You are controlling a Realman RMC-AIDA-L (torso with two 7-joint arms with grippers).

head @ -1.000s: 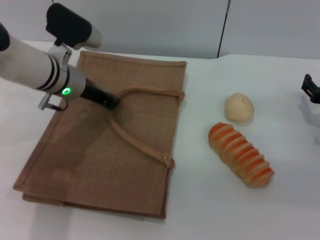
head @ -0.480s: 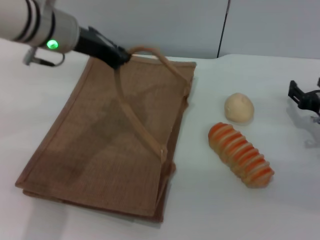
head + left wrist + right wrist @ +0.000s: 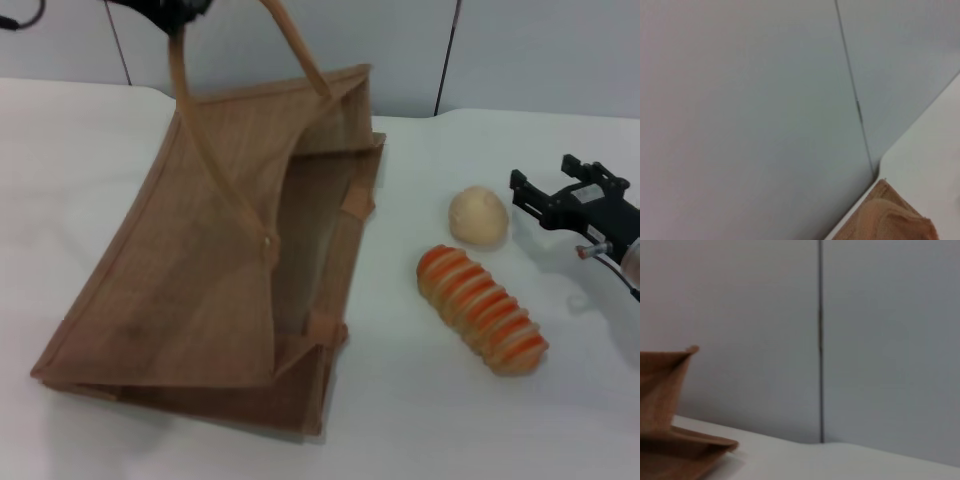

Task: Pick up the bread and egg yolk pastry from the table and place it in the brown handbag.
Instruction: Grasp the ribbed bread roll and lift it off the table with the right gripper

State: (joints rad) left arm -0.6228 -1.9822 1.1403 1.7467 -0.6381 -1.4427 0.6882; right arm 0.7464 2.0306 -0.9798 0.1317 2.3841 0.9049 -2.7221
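Since the earlier frame, one handle [image 3: 215, 150] of the brown handbag [image 3: 180, 290] has been hoisted by the left gripper [image 3: 172, 10] up to the top edge of the head view, pinched between its fingers, so that the bag's mouth is now pulled open toward the food. Meanwhile the right gripper [image 3: 548, 193] has been brought in from the right, with its fingers spread, close beside the egg yolk pastry [image 3: 478, 215]. That pastry and the bread [image 3: 482, 308] just in front of it are left lying on the white table [image 3: 420, 420], to the right of the bag.

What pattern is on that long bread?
Tan with orange cross stripes on the bread, clearest in the head view.
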